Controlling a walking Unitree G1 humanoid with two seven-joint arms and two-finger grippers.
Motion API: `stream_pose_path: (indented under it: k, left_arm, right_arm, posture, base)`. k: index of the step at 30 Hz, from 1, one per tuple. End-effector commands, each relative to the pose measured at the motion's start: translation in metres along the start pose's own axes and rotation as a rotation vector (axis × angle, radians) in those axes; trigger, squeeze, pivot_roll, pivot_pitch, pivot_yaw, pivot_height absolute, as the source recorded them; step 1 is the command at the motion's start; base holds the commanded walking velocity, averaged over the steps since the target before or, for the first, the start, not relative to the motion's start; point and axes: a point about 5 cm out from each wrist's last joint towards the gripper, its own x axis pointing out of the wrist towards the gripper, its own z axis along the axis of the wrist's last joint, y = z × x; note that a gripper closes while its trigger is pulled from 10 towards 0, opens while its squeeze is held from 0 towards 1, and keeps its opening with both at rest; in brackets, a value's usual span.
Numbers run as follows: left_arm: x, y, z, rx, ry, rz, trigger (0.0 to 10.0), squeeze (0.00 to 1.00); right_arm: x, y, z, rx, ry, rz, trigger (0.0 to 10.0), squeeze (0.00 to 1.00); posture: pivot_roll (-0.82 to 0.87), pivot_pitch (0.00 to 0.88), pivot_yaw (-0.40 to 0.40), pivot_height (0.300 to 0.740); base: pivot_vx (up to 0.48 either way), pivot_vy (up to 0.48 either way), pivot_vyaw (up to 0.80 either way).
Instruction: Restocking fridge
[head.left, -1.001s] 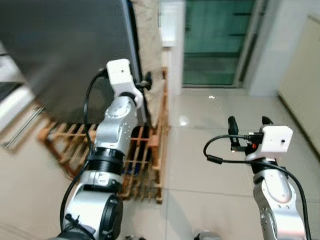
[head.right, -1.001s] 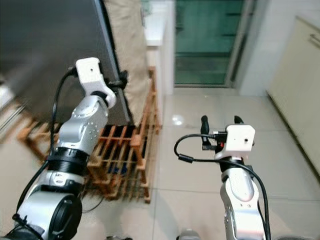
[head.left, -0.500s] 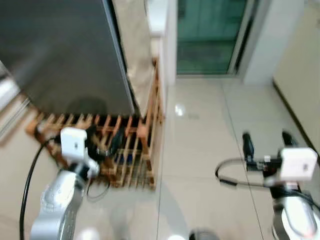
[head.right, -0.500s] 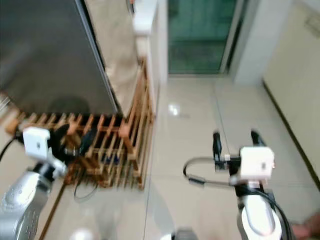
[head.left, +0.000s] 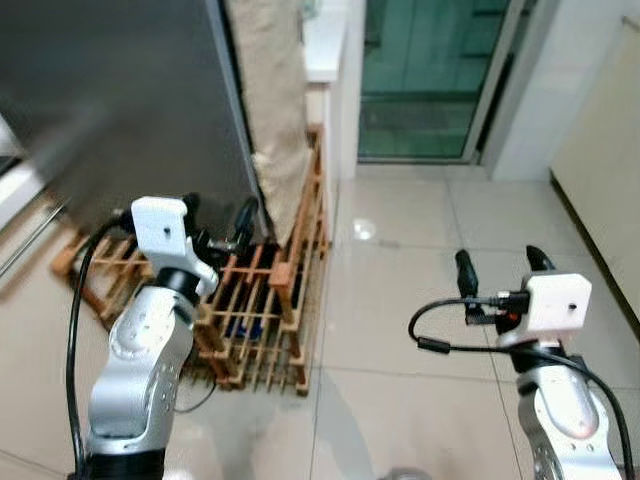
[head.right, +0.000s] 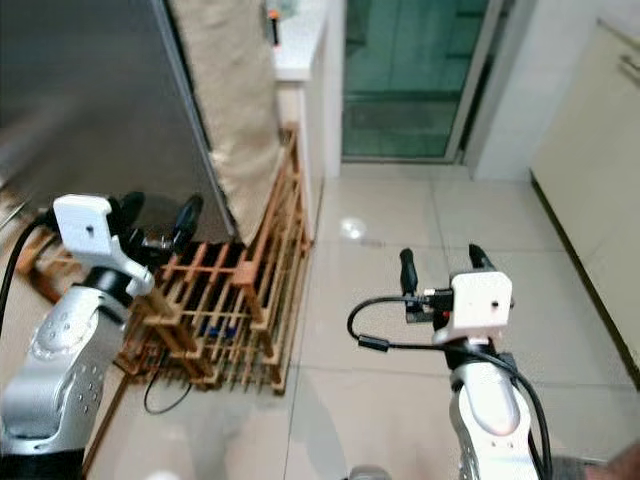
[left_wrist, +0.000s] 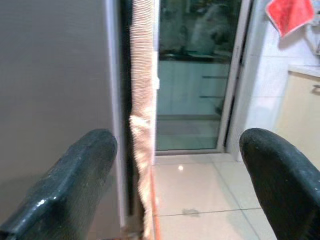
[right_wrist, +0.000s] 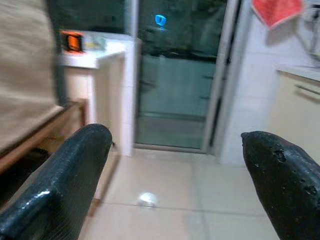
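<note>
The fridge (head.left: 120, 100) is a tall grey steel front at the upper left, blurred at its left edge. My left gripper (head.left: 218, 208) is open and holds nothing. It hangs in front of the fridge's lower right corner, a little short of the steel. In the left wrist view the fridge's grey side (left_wrist: 55, 100) lies past one finger, with the left gripper (left_wrist: 177, 140) pointing along its edge. My right gripper (head.left: 500, 265) is open and holds nothing over the tiled floor to the right. No food or drink item is in sight.
A wooden slatted rack (head.left: 270, 300) stands on the floor under and beside the fridge. A beige mat (head.left: 270, 100) leans along the fridge's right edge. A white counter (head.left: 325, 40), a green glass door (head.left: 430, 70) and a cream cabinet (head.left: 600, 170) bound the glossy tiled floor (head.left: 400, 300).
The head view has shifted. My left arm has come away from the fridge's right edge and now sits further left. The right arm holds much the same pose.
</note>
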Motion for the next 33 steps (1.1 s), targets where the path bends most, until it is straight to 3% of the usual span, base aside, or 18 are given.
stream_pose_path:
  k: [1,10,11,22,26,28,30,33]
  left_arm:
    - [-0.003,0.008,-0.004,0.007,0.029,0.036,10.0,0.0]
    - [-0.001,0.008,0.0,-0.012,0.005,0.071,10.0,0.0]
    - [-0.001,0.011,0.002,-0.009,-0.008,0.112,10.0,0.0]
    - [0.002,0.014,0.007,0.016,-0.022,0.153,10.0,0.0]
    - [0.016,0.004,0.003,0.002,0.034,0.088,10.0,0.0]
    - [0.03,-0.011,0.002,0.006,0.061,0.018,10.0,0.0]
    - [0.032,-0.015,0.002,0.006,0.067,0.005,10.0,0.0]
    - [0.05,-0.026,0.002,0.01,0.076,-0.021,10.0,0.0]
  right_arm:
    - [0.004,0.006,0.002,0.027,-0.006,0.017,10.0,0.0]
    - [0.009,0.008,0.005,0.019,-0.017,0.034,10.0,0.0]
    - [0.01,0.01,0.006,0.018,-0.02,0.044,10.0,0.0]
    - [0.014,0.016,0.005,0.028,-0.02,0.071,10.0,0.0]
    - [0.015,0.017,0.005,0.031,-0.018,0.074,10.0,0.0]
    - [0.017,0.018,0.005,0.032,-0.019,0.077,10.0,0.0]
    - [0.017,0.018,0.005,0.032,-0.02,0.078,10.0,0.0]
    - [0.02,0.019,0.004,0.032,-0.02,0.08,10.0,0.0]
  posture:
    - [-0.17,0.0,0.072,0.74]
    - [-0.18,0.0,0.066,0.74]
    - [-0.18,0.0,0.064,0.74]
    - [-0.17,0.0,0.063,0.74]
    - [-0.17,0.0,0.061,0.74]
    - [-0.17,0.0,0.062,0.74]
    - [-0.17,0.0,0.062,0.74]
    - [-0.18,0.0,0.068,0.74]
  base:
    - [0.439,0.0,0.0]
    - [0.44,0.0,0.0]
    - [0.0,0.0,0.0]
    - [0.0,0.0,0.0]
    - [0.0,0.0,0.0]
    - [0.0,0.0,0.0]
    - [0.0,0.0,0.0]
    - [0.0,0.0,0.0]
